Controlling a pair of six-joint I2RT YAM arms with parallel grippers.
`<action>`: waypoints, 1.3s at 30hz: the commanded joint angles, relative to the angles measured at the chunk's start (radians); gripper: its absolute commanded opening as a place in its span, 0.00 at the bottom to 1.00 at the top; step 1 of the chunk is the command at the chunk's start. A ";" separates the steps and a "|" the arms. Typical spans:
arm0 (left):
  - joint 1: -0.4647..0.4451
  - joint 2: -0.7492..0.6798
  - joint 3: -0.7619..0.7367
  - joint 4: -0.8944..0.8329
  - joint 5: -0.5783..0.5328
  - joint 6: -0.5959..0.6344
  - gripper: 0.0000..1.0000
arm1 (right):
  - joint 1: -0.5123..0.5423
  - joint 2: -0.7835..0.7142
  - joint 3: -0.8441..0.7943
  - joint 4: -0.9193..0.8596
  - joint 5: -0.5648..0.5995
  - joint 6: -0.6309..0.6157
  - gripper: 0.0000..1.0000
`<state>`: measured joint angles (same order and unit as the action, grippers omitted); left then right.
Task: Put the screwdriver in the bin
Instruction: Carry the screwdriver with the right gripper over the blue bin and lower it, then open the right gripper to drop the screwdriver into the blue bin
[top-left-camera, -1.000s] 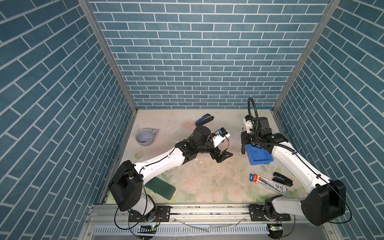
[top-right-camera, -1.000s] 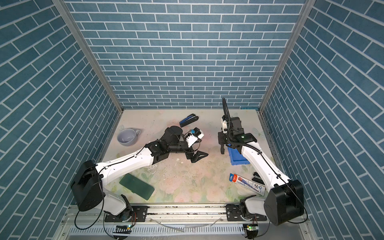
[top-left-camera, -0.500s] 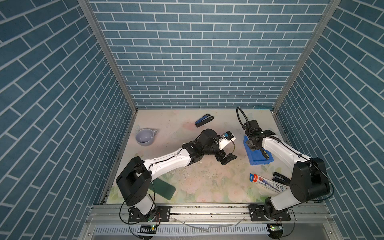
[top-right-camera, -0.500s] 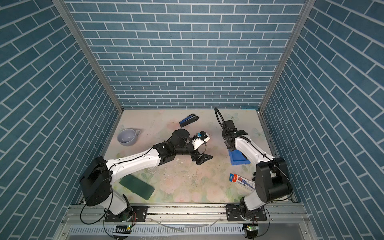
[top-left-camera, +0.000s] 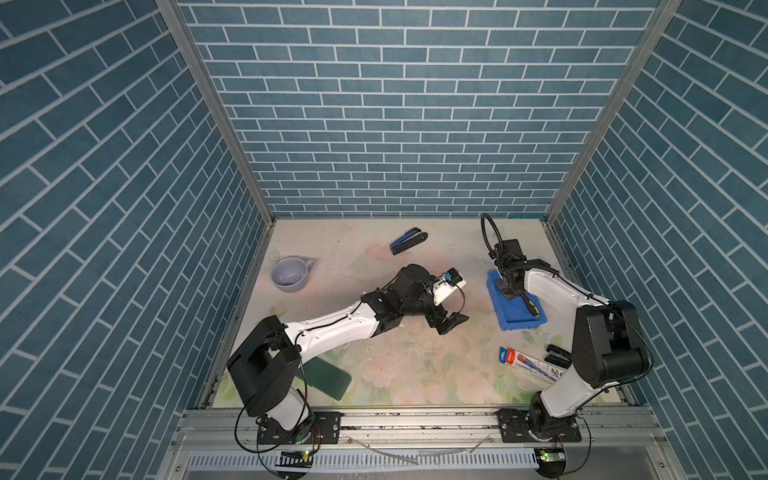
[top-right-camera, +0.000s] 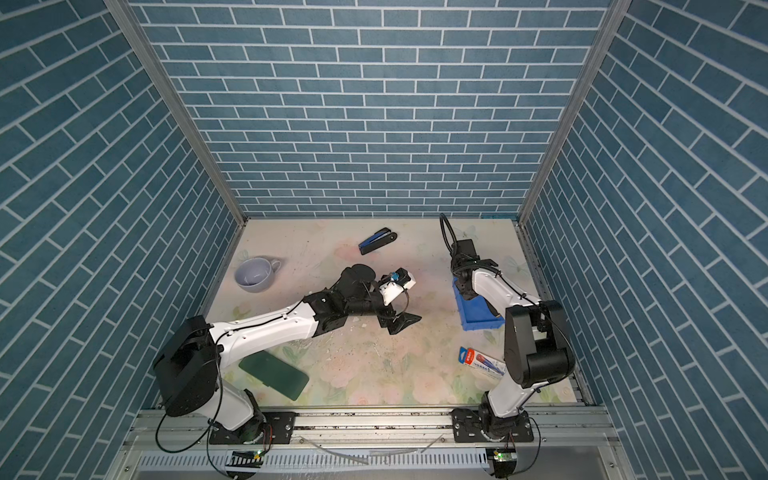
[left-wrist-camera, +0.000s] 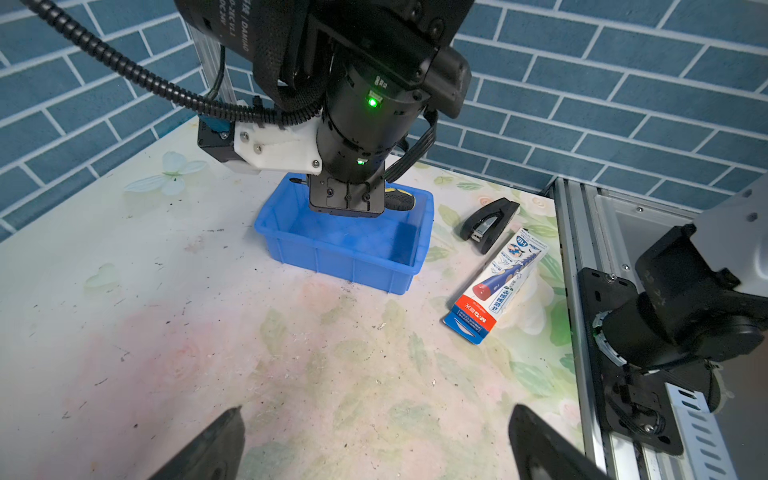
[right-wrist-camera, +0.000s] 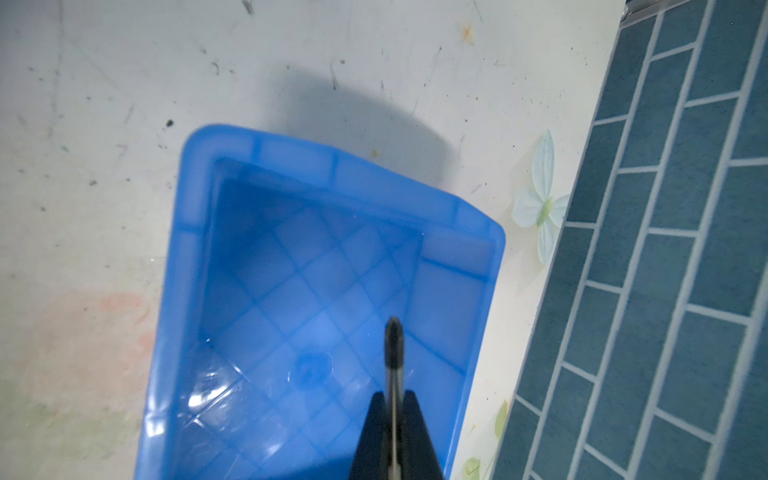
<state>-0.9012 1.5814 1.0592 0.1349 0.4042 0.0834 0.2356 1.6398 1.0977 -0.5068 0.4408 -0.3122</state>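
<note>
Right gripper (right-wrist-camera: 392, 401) clamped on screwdriver (right-wrist-camera: 392, 345) shaft, shifted in last 1 second from left side of bin to low over its interior, near right edge of table (top-left-camera: 395, 365). Tip over bin floor, not yet down. Release looks next. Left gripper (left-wrist-camera: 376, 415) spread wide, empty, mid-table.

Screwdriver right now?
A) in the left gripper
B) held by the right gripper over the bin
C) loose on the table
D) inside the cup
B: the right gripper is shut on the screwdriver shaft, tip above the bin floor; the left gripper is open, empty.
</note>
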 joint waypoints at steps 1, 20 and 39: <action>-0.005 -0.021 -0.019 0.036 -0.020 0.001 1.00 | -0.023 0.017 -0.038 0.039 -0.071 -0.054 0.00; -0.005 -0.017 -0.031 0.054 -0.028 -0.016 1.00 | -0.073 0.088 -0.076 0.100 -0.162 -0.096 0.08; 0.038 -0.095 -0.035 -0.007 -0.115 0.001 1.00 | -0.076 -0.246 -0.099 0.071 -0.207 0.053 0.68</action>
<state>-0.8825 1.5196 1.0317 0.1513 0.3244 0.0769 0.1623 1.4517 1.0271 -0.4179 0.2665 -0.3206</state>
